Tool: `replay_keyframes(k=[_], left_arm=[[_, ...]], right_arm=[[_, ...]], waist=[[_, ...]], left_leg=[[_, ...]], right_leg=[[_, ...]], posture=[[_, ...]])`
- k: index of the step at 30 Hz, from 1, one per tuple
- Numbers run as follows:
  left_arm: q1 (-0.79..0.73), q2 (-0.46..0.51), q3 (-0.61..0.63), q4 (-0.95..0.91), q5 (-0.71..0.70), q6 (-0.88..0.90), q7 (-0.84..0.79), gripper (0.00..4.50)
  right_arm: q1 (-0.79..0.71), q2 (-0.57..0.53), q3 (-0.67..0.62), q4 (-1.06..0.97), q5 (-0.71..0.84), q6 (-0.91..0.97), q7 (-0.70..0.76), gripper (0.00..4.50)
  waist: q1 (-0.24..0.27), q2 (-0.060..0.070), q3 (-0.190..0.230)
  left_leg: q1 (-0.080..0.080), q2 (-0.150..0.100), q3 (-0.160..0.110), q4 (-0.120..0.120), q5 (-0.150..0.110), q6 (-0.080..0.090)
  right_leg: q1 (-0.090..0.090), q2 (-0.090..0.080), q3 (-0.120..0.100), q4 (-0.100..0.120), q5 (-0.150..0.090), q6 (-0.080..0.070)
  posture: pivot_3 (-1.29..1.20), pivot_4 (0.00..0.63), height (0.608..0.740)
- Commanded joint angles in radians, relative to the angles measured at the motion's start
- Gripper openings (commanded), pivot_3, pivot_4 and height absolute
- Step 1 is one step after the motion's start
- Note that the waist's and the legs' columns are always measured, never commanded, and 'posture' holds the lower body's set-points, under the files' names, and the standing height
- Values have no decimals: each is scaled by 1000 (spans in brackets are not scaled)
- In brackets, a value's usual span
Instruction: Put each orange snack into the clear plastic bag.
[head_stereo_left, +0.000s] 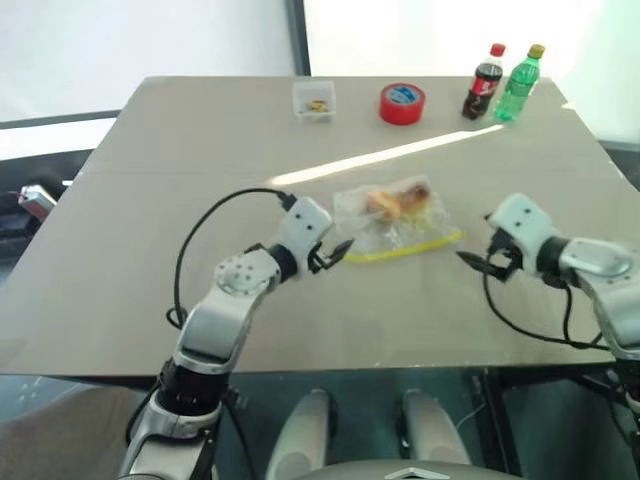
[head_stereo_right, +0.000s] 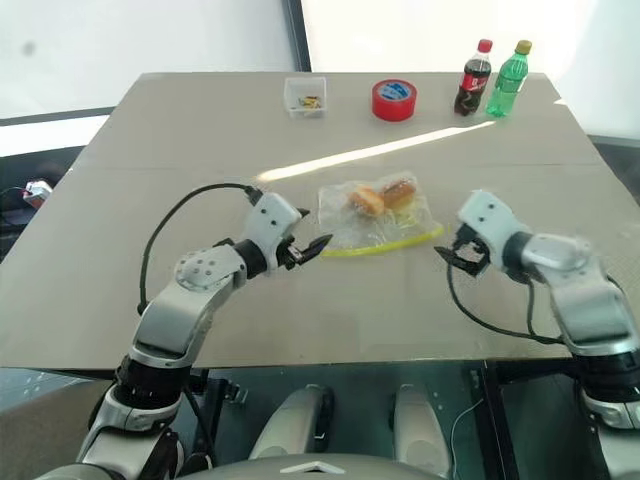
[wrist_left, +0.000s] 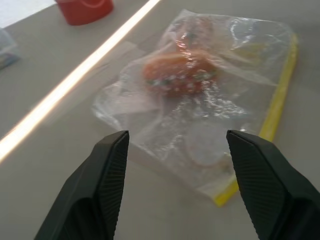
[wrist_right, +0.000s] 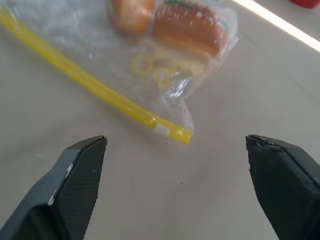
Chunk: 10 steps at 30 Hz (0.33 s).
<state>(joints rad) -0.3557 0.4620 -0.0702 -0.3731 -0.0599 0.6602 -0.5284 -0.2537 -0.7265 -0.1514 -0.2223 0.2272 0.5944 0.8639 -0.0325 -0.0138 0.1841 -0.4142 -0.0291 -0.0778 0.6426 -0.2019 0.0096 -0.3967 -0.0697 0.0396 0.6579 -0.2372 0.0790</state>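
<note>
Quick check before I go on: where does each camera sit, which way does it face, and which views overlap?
Left and right eye views: on the head, looking forward and down over the table; both arms show, left gripper and right gripper.
Left wrist view: along its open fingers at the clear plastic bag.
Right wrist view: along its open fingers at the bag's yellow seal strip.
All views share the bag holding the orange snacks.

- I seem to stand in a test room or lab, not a home: a plain grey surface set up alone in front of bare white walls.
- Along its far edge sit staged props: a small clear box, a red tape roll, a cola bottle and a green bottle.
- Loose black cables run along my arms.
- No furnishings or decoration show.
</note>
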Motion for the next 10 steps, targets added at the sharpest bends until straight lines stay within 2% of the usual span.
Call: replay_keyframes(k=[1,4,10], left_arm=[[38,63,193,-41,-117,14,-67,3244],[147,122,335,-92,-237,33,-166,3244],[300,193,458,-158,-389,70,-242,3244]], right_arm=[[39,-38,-181,84,133,-70,102,4409],[49,-109,-250,151,193,-78,197,4409],[89,-193,-267,189,234,-134,308,4409]], waist=[[-2,0,0],[-10,1,0],[-2,1,0]], left_leg=[[0,0,0,0,0,0],[1,2,1,-1,-1,1],[1,5,2,-1,-1,1]], right_leg=[[0,0,0,0,0,0],[-1,-1,3,0,0,0],[0,-1,1,-1,0,0]], posture=[[0,150,740],[0,150,740],[0,150,740]])
